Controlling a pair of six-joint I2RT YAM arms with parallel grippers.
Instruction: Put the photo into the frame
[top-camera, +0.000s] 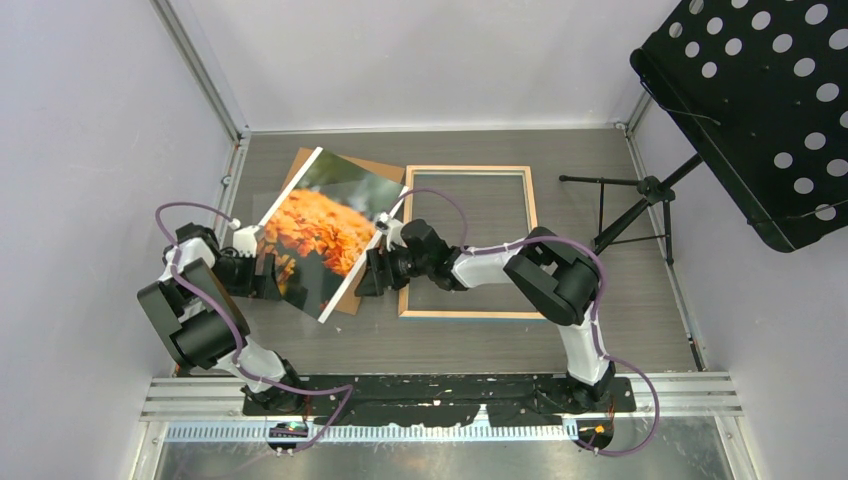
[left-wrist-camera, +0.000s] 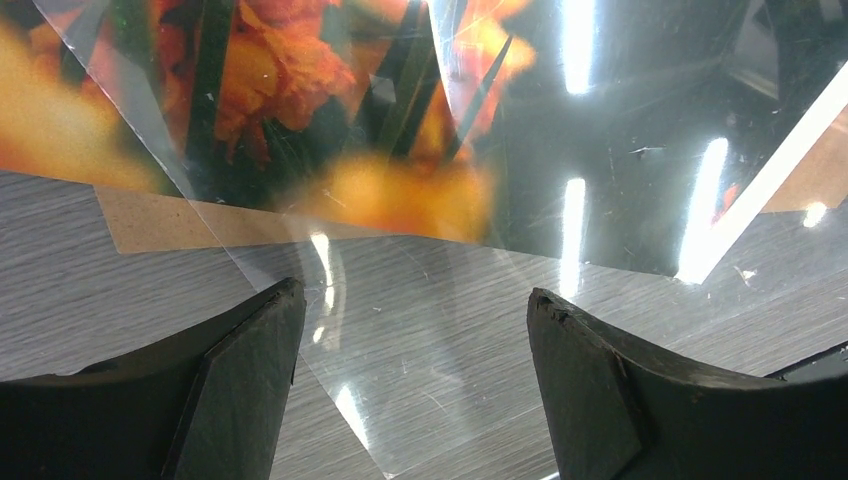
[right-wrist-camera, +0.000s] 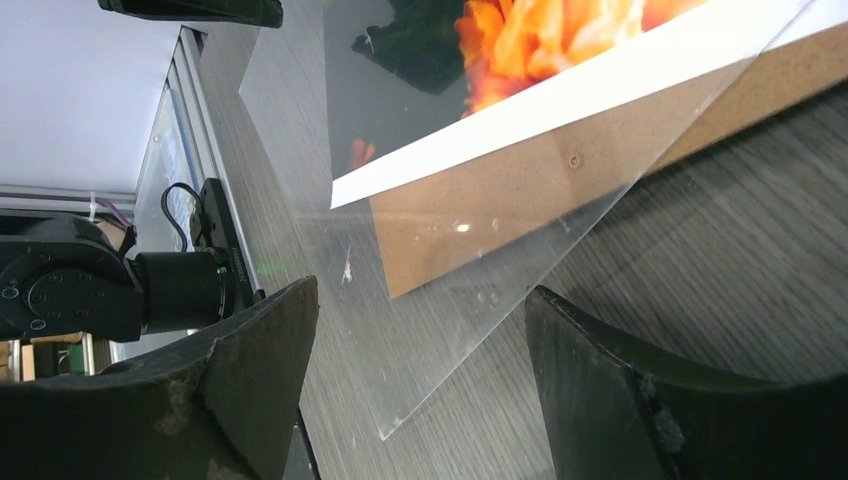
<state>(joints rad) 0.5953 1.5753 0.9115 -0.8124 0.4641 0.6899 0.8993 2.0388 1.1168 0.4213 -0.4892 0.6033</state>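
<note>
The photo (top-camera: 320, 225), orange flowers with white edge strips, lies slanted at the table's left-centre on a brown backing board (top-camera: 385, 170). A clear sheet (left-wrist-camera: 420, 340) overlaps both, and its corners jut onto the table. The frame (top-camera: 468, 170) lies flat to the right, wood side up. My left gripper (top-camera: 272, 275) is at the photo's (left-wrist-camera: 300, 90) lower left edge, open (left-wrist-camera: 415, 292), with a clear-sheet corner on the table between its fingers. My right gripper (top-camera: 362, 278) is at the photo's (right-wrist-camera: 540, 40) lower right corner, open (right-wrist-camera: 420, 290), over another clear-sheet (right-wrist-camera: 420, 340) corner below the board (right-wrist-camera: 500, 190).
A black perforated music stand (top-camera: 760, 100) on a tripod (top-camera: 630, 215) stands at the right, next to the frame. White walls enclose the table on three sides. The left arm (right-wrist-camera: 100, 285) shows in the right wrist view.
</note>
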